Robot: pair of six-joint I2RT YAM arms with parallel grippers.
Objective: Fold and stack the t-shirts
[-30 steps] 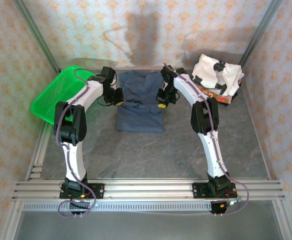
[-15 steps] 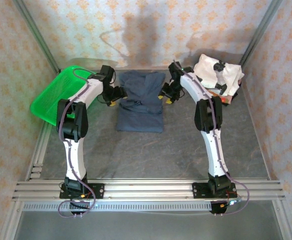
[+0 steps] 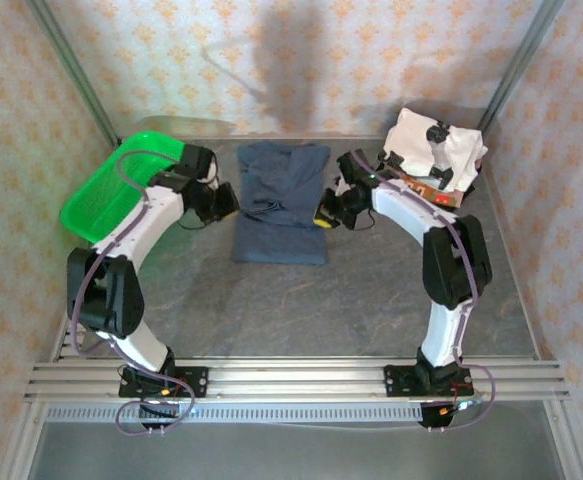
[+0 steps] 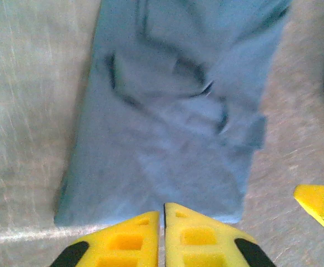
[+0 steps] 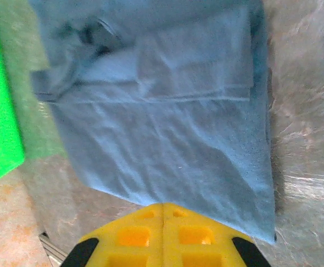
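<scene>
From above, the slate-blue t-shirt is seen folded at the far middle of the bench, flanked by the left tool and the right tool. In the left wrist view, the left tool is shown pressed together, empty, at the shirt's edge. In the right wrist view, the right tool is likewise closed on nothing.

The middle t-shirt is lying on the table, toward the far side. The basket is sitting to its left, at the table's far left edge. The piled t-shirts are lying in the far right corner. The left gripper is hanging just beside the middle t-shirt's left edge, and the right gripper just beside its right edge.
</scene>
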